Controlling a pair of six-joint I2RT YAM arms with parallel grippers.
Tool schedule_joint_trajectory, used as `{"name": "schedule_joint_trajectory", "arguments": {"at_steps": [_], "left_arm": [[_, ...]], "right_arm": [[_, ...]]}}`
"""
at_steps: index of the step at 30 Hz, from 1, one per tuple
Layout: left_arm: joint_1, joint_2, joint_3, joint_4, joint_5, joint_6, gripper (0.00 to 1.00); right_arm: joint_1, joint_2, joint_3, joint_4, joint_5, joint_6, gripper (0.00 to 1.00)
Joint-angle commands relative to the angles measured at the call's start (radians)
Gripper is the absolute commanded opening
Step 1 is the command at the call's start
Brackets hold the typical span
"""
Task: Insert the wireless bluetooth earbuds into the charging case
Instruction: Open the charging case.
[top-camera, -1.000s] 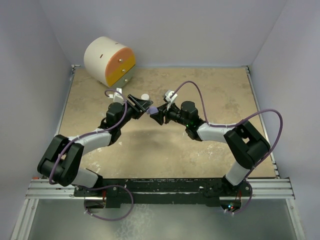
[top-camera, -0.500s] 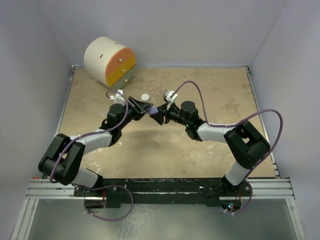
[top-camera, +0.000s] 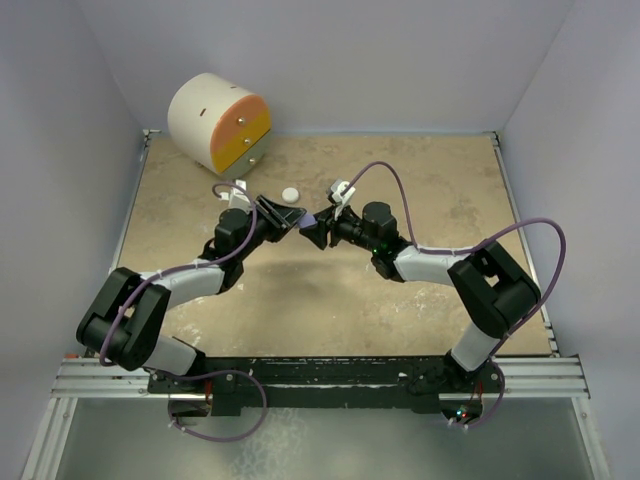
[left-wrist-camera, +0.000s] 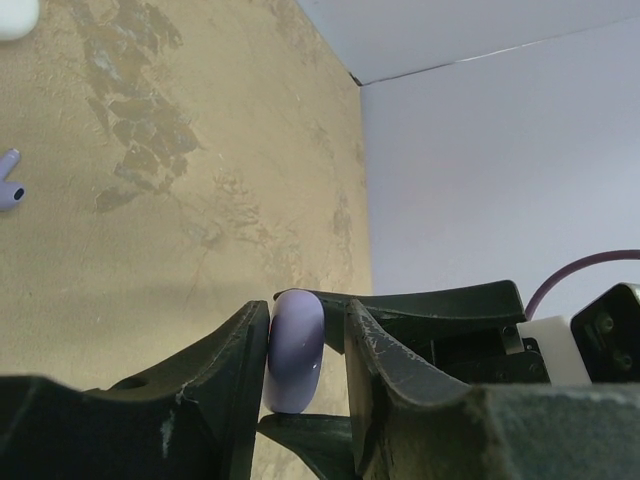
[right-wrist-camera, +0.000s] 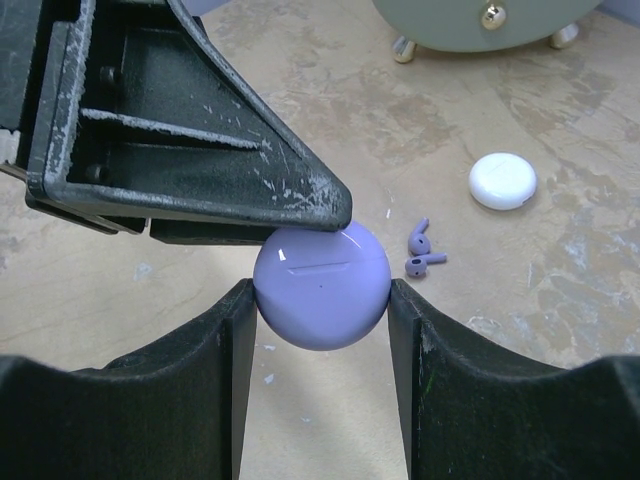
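Nearest to the arms' bases, the brown surface (top-camera: 400, 310) is bare. A little farther out, the two grippers meet in the middle, both at one purple charging case (right-wrist-camera: 320, 310). The case is off the surface and up in the air.

The right gripper (right-wrist-camera: 322, 290) is gripping the case by its round edge, with one finger on each side. The left gripper (left-wrist-camera: 305, 310) has its fingers around the flat faces of the case. One finger touches it. I cannot tell if the other finger touches it too, so I cannot tell if this gripper has a real grip.

The case looks shut, and I see nothing inside it.

Just past the grippers, two little purple earbuds (right-wrist-camera: 425, 262) lie side by side on the surface. Nothing holds them. A bit farther on is a white round case (right-wrist-camera: 503, 181), flat on the surface and shut. At the far back stands a big round drum (top-camera: 215, 122), white with an orange, yellow and grey-green face.

I think the job has only just begun. The purple case has been picked up, and that is all. It has yet to be opened, and each earbud has to be picked up and put in.

Count: two grippers, one purple case, two purple earbuds, one white case, one drum. I see no white earbuds.
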Motion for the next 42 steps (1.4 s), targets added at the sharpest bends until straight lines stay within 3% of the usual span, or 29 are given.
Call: {"name": "schedule_joint_trajectory", "arguments": {"at_steps": [1, 35, 42], "left_arm": [[-0.017, -0.012, -0.011, 0.059, 0.012, 0.004, 0.35], [-0.025, -0.036, -0.012, 0.077, -0.033, 0.001, 0.37], [-0.025, -0.035, -0.013, 0.082, -0.028, -0.002, 0.3]], "right_arm": [[0.002, -0.015, 0.052, 0.058, -0.023, 0.009, 0.0], [0.002, -0.035, 0.025, 0.052, -0.023, 0.014, 0.0], [0.003, -0.036, 0.022, 0.053, -0.021, 0.015, 0.0]]}}
